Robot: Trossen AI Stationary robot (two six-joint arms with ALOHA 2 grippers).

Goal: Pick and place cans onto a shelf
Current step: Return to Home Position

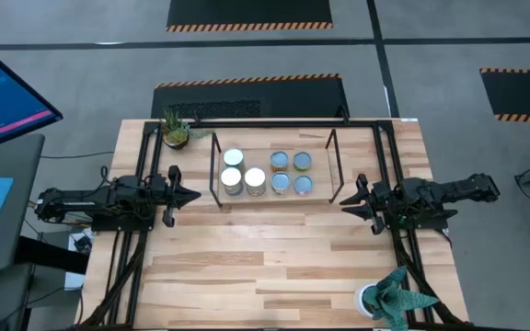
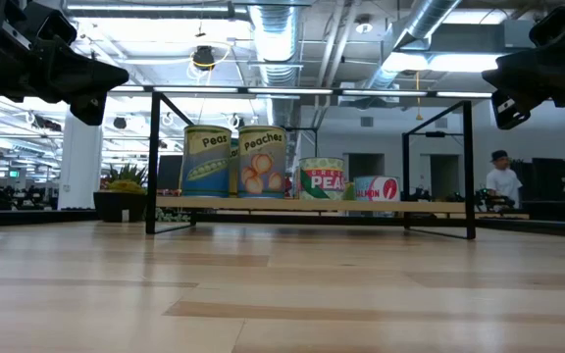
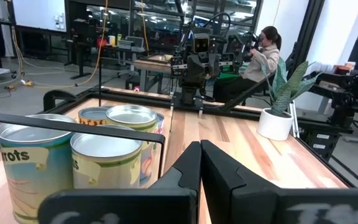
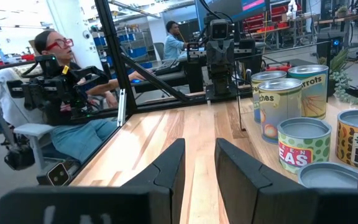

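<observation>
- My left gripper point(image 1: 194, 195) hung near the table's point(image 1: 274, 267) left edge, pointing inward at the left end of the shelf point(image 1: 258, 147) and apart from it.
- My right gripper point(image 1: 344, 205) faced it from near the right edge, close to the shelf's right end without touching.
- The shelf stood midway between the side edges, toward the far edge.
- Seven cans point(image 1: 255, 179) stood on its board: three white-topped in the left half, four silvery-blue in a square in the right half.
- One potted plant point(image 1: 175, 130) sat at the far left corner, and a second plant point(image 1: 392, 299) at the near right corner.
</observation>
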